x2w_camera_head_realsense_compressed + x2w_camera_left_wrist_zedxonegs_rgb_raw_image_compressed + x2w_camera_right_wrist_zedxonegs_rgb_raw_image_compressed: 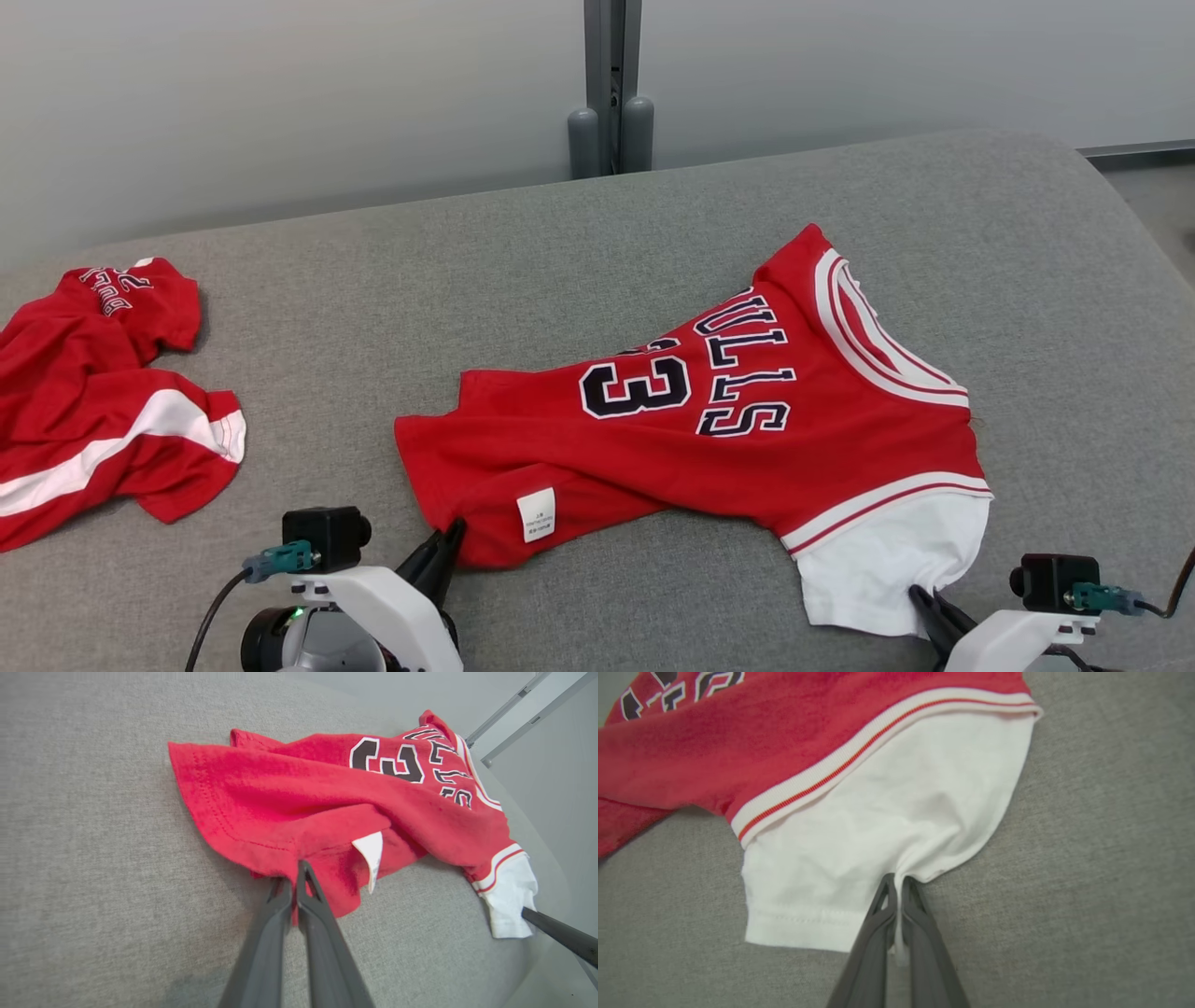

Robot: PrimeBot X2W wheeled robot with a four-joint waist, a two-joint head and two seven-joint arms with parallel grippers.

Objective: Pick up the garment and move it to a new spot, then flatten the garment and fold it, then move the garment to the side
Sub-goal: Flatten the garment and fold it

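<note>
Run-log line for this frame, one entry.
left end effector: shut on jersey hem | right end effector: shut on sleeve | jersey: rumpled, unfolded

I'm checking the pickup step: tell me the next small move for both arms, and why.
Probably raise both grippers together, keeping them apart. The left gripper is shut on the red hem of the jersey, the right gripper on its white sleeve, and the jersey lies crumpled on the grey cushion, so both grips look set for lifting.
</note>
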